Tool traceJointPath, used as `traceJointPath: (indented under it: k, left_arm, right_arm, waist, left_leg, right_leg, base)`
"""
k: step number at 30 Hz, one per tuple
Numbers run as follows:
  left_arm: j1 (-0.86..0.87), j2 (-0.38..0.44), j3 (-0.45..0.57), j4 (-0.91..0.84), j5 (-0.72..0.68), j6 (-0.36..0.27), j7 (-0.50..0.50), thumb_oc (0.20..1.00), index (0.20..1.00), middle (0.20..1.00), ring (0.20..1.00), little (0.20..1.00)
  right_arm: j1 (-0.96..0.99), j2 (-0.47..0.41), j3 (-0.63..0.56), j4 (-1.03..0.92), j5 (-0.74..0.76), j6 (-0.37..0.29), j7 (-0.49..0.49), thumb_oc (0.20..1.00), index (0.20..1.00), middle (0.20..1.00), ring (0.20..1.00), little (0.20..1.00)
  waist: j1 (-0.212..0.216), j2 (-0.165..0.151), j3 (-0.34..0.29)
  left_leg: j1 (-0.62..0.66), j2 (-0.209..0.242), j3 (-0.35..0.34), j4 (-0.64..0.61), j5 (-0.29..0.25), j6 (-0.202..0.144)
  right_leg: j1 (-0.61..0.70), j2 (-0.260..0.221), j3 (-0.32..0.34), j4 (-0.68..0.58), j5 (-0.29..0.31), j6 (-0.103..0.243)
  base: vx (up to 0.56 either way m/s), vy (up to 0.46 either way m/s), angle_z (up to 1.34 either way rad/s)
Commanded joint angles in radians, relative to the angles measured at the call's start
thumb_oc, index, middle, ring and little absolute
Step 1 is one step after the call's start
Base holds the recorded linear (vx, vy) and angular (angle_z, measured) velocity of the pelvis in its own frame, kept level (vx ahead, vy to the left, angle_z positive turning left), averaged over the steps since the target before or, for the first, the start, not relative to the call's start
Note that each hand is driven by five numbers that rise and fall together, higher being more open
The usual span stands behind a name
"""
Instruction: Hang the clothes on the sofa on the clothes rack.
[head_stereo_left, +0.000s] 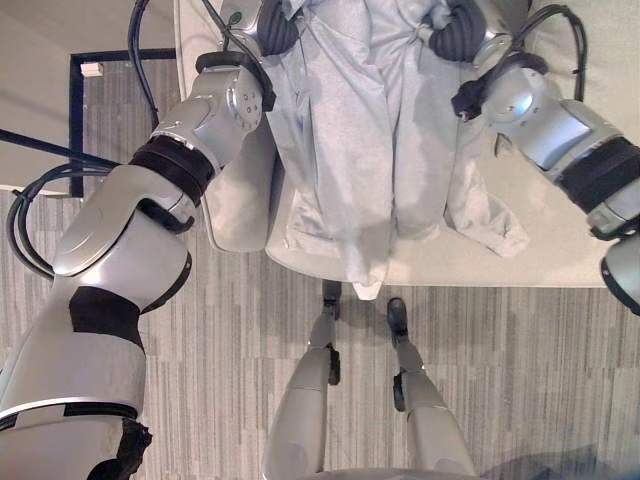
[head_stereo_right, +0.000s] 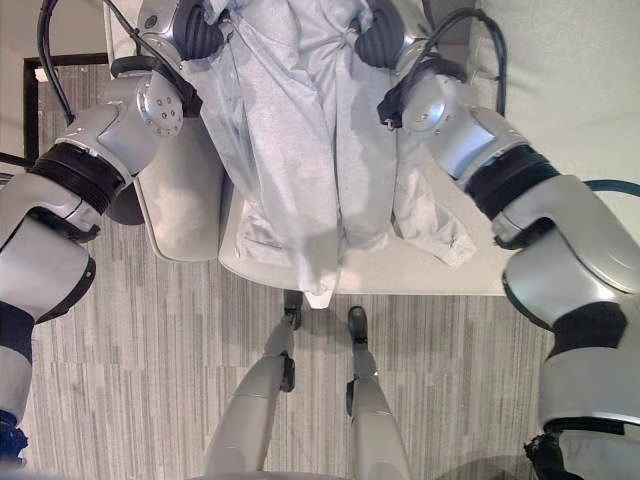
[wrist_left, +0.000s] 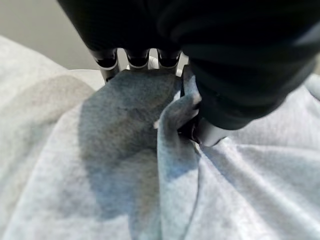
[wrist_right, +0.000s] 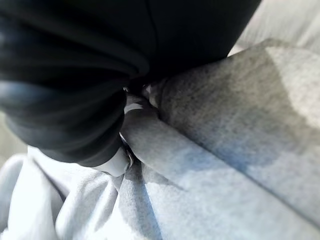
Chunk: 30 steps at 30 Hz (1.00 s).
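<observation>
A light grey garment (head_stereo_left: 350, 130) hangs between my two hands in front of the pale sofa (head_stereo_left: 540, 250). Its lower hem (head_stereo_left: 368, 280) droops over the seat's front edge, and one sleeve (head_stereo_left: 490, 220) trails on the cushion. My left hand (head_stereo_left: 275, 25) grips the top of the garment on one side; in the left wrist view the thumb (wrist_left: 207, 132) and fingers (wrist_left: 107, 62) pinch a fold of cloth (wrist_left: 170, 120). My right hand (head_stereo_right: 378, 40) holds the other top corner, and a bunched fold of cloth (wrist_right: 150, 135) is clamped under its dark cover (wrist_right: 70, 75).
The sofa's rounded armrest (head_stereo_left: 240, 200) stands below my left forearm. Grey striped carpet (head_stereo_left: 220, 330) covers the floor in front. A dark-framed panel (head_stereo_left: 78, 120) sits on the floor at the far left, with a small white item (head_stereo_left: 92, 69) at its corner.
</observation>
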Motion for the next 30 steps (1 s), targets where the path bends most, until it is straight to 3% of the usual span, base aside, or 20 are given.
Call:
traceJointPath:
  k: [1, 4, 12, 18, 24, 27, 30]
  left_arm:
    - [-0.022, 0.005, 0.073, 0.075, 0.007, -0.019, 0.075, 0.2, 0.2, 0.2, 0.2, 0.2]
    - [0.096, 0.145, 0.212, -0.059, -0.021, -0.051, 0.11, 0.2, 0.2, 0.2, 0.2, 0.2]
    - [0.317, 0.262, 0.44, -0.297, -0.037, -0.098, 0.131, 0.2, 0.2, 0.2, 0.2, 0.2]
    - [0.392, 0.292, 0.514, -0.429, 0.016, -0.107, 0.111, 0.2, 0.2, 0.2, 0.2, 0.2]
    - [0.437, 0.265, 0.563, -0.485, 0.048, -0.099, 0.087, 0.2, 0.2, 0.2, 0.2, 0.2]
    - [0.457, 0.255, 0.585, -0.496, 0.066, -0.101, 0.087, 0.2, 0.2, 0.2, 0.2, 0.2]
    - [0.455, 0.268, 0.588, -0.492, 0.073, -0.104, 0.096, 0.2, 0.2, 0.2, 0.2, 0.2]
  right_arm:
    - [-0.021, -0.018, -0.152, 0.08, -0.036, -0.052, -0.108, 0.2, 0.2, 0.2, 0.2, 0.2]
    - [0.124, -0.135, -0.339, -0.031, -0.032, -0.092, -0.145, 0.2, 0.2, 0.2, 0.2, 0.2]
    - [0.326, -0.204, -0.514, -0.221, -0.08, -0.116, -0.108, 0.2, 0.2, 0.2, 0.2, 0.2]
    - [0.41, -0.217, -0.578, -0.353, -0.144, -0.121, -0.061, 0.2, 0.2, 0.2, 0.2, 0.2]
    - [0.41, -0.208, -0.601, -0.434, -0.18, -0.117, -0.037, 0.2, 0.2, 0.2, 0.2, 0.2]
    - [0.399, -0.229, -0.588, -0.443, -0.201, -0.106, -0.038, 0.2, 0.2, 0.2, 0.2, 0.2]
    - [0.376, -0.227, -0.57, -0.431, -0.191, -0.103, -0.042, 0.2, 0.2, 0.2, 0.2, 0.2]
  waist:
    - [0.008, -0.044, 0.04]
    - [0.016, -0.055, 0.018]
    - [0.03, -0.089, -0.015]
    - [0.051, -0.114, -0.046]
    - [0.098, -0.128, -0.065]
    - [0.086, -0.13, -0.087]
    - [0.081, -0.137, -0.102]
  left_leg:
    - [0.091, -0.031, 0.011, -0.017, -0.084, -0.052]
    - [0.155, -0.028, 0.011, -0.017, -0.107, -0.05]
    - [0.254, 0.0, 0.012, -0.017, -0.099, -0.059]
    - [0.312, 0.027, -0.015, -0.017, -0.072, -0.076]
    - [0.33, 0.044, -0.069, -0.017, -0.024, -0.109]
    - [0.357, 0.067, -0.016, -0.004, -0.041, -0.098]
    - [0.372, 0.098, -0.027, 0.003, -0.051, -0.102]
  right_leg:
    - [0.168, -0.022, -0.008, -0.078, 0.027, 0.059]
    - [0.228, -0.024, -0.02, -0.078, 0.002, 0.054]
    - [0.321, -0.01, -0.052, -0.077, -0.021, 0.03]
    - [0.396, 0.014, -0.081, -0.052, -0.064, 0.007]
    - [0.468, 0.046, -0.154, -0.022, -0.111, -0.026]
    - [0.475, 0.016, -0.216, -0.007, -0.103, -0.018]
    - [0.473, -0.01, -0.231, -0.01, -0.088, -0.005]
  base:
    - [-0.01, -0.035, 0.0]
    - [0.0, -0.091, -0.03]
    - [-0.03, -0.096, 0.17]
    - [-0.04, -0.132, 0.24]
    - [-0.05, -0.14, 0.44]
    - [-0.05, 0.028, 0.56]
    - [-0.03, 0.137, 0.66]
